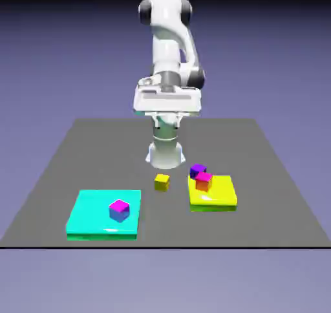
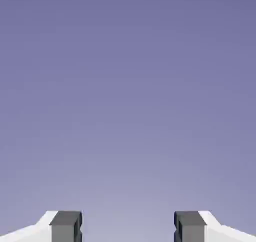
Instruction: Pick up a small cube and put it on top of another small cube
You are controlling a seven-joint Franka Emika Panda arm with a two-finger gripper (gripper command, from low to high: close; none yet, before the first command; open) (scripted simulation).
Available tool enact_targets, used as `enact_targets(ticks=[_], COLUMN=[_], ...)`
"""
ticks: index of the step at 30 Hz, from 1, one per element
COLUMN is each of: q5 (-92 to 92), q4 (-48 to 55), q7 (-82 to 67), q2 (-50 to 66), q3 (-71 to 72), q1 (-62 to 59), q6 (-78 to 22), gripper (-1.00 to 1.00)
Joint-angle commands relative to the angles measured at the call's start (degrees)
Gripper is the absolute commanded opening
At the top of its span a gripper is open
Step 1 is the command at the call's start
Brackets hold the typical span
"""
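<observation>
Two-finger grey-tipped gripper (image 2: 128,226) spread wide, nothing between tips, aimed at blank backdrop only; hand raised well above grey table (image 1: 58,169), nowhere near cubes. Small plain yellow cube (image 1: 161,182) on bare table, between flat cyan pad (image 1: 90,211) and flat yellow pad (image 1: 220,195), free to grab. Magenta-topped blue-sided cube (image 1: 119,210) alone on cyan pad, top clear for stacking. Purple cube (image 1: 197,170) and magenta-topped orange-red cube (image 1: 203,180) crowded on yellow pad, likely decoys. Descent over yellow cube probably next.
</observation>
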Motion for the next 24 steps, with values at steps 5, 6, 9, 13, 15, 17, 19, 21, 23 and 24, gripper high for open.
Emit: enact_targets(ticks=[5,6,9,13,15,17,19,21,23,24], q5=[9.84,11.81,17.71,25.59,29.52,33.46,37.39,41.33,45.26,47.23], q4=[0.34,0.41,0.61,0.88,1.01,1.15,1.28,1.42,1.55,1.62], q7=[-1.36,-1.63,-2.44,-3.53,-4.07,-4.61,-5.16,-5.70,-6.24,-6.51], q2=[9.71,11.65,17.47,25.23,29.11,33.00,36.88,40.76,44.64,46.58], q3=[-7.46,-8.96,-13.44,-19.41,-22.39,-25.38,-28.36,-31.35,-34.33,-35.82], q1=[0.87,1.04,1.56,2.26,2.61,2.95,3.30,3.65,4.00,4.17], q6=[-12.46,-14.95,-22.43,-32.40,-37.38,-42.36,-47.35,-52.33,-57.31,-59.81], gripper=[0.00,0.00,0.00,0.00,0.00,0.00,0.00,0.00,0.00,0.00])
